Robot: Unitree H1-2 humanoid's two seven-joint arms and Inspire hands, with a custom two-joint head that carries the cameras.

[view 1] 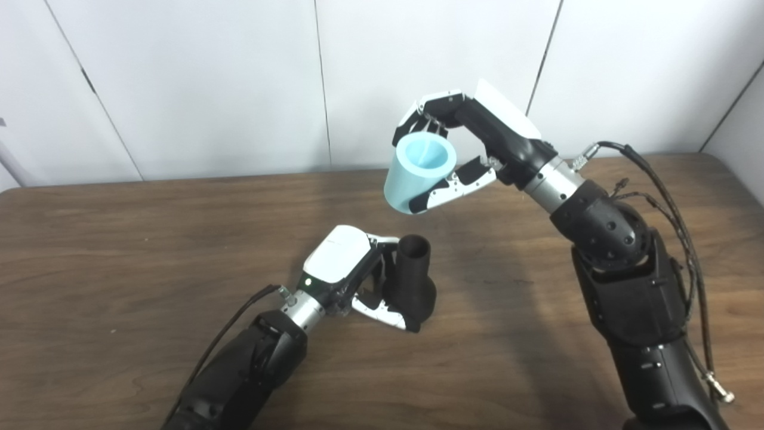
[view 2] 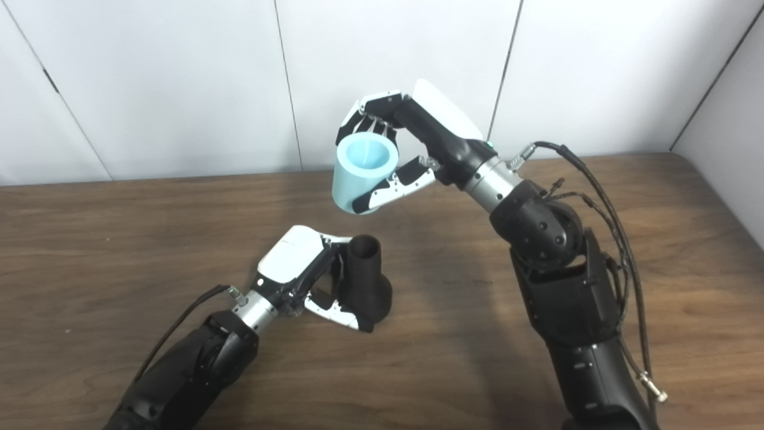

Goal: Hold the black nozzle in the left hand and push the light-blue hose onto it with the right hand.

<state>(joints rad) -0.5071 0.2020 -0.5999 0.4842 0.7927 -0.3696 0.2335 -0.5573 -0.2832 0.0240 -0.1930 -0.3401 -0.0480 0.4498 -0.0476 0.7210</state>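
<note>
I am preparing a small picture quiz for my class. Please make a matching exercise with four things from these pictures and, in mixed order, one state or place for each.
Things:
1. blue hose
2. black nozzle
3. left hand
4. table

States:
a. stands upright on the table
b. brown wood, under everything
c. held up in the air by the right hand
d. low down, closed around the nozzle

Pairs: 1-c, 2-a, 3-d, 4-b

Hose aloft, nozzle gripped below
</note>
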